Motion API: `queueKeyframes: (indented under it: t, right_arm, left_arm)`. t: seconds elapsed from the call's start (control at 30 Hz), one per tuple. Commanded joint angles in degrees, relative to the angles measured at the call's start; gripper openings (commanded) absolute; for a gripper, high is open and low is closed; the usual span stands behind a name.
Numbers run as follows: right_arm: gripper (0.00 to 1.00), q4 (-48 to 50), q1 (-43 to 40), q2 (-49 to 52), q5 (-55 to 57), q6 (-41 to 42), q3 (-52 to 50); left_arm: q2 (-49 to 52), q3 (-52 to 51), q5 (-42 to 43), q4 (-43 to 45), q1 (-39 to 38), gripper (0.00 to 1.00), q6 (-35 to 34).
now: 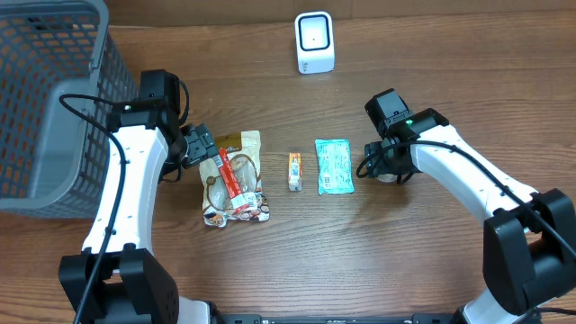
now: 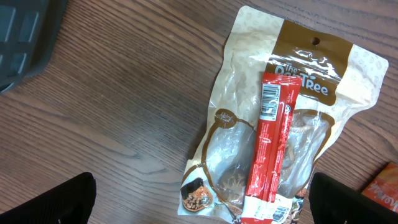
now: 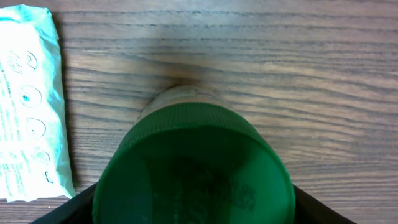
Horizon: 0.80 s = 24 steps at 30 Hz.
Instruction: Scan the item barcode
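Note:
A white barcode scanner (image 1: 314,42) stands at the back of the table. My right gripper (image 1: 389,171) hangs straight over a bottle with a green cap (image 3: 193,162) that stands on the wood. The cap fills the gap between its black fingers (image 3: 62,208), and it hides whether they touch it. My left gripper (image 1: 193,148) is open just above the far end of a clear-and-brown snack bag (image 2: 292,93). A red stick pack (image 2: 270,149) lies on the bag with its barcode facing up. Nothing is held on the left.
A small orange pack (image 1: 294,171) and a teal packet (image 1: 334,166) lie in a row between the two arms; the teal packet (image 3: 28,106) is just left of the bottle. A grey mesh basket (image 1: 45,108) fills the far left.

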Motion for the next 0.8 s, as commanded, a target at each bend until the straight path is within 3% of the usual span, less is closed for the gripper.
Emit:
queueKeyframes:
  t: [0.0, 0.17, 0.23, 0.47, 0.77]
  right_arm:
    - [0.75, -0.15, -0.33, -0.04, 0.83, 1.25, -0.33]
    - [0.77, -0.76, -0.33, -0.04, 0.83, 4.02, -0.33]
    - [0.85, -0.35, -0.33, -0.04, 0.94, 4.02, -0.33]
    - [0.91, 3.21, -0.37, -0.04, 1.18, -0.35, -0.33]
    - [0.7, 0.46, -0.37, -0.04, 0.94, 1.64, -0.33]
  left_arm:
    - [-0.04, 0.9, -0.7, -0.13, -0.02, 1.0, -0.57]
    - [-0.04, 0.9, -0.7, -0.13, -0.02, 0.99, -0.57]
    - [-0.04, 0.9, -0.7, -0.13, -0.02, 1.0, -0.57]
    - [-0.04, 0.9, -0.7, -0.13, -0.02, 1.0, -0.57]
    - [-0.04, 0.9, -0.68, -0.13, -0.02, 1.0, -0.57]
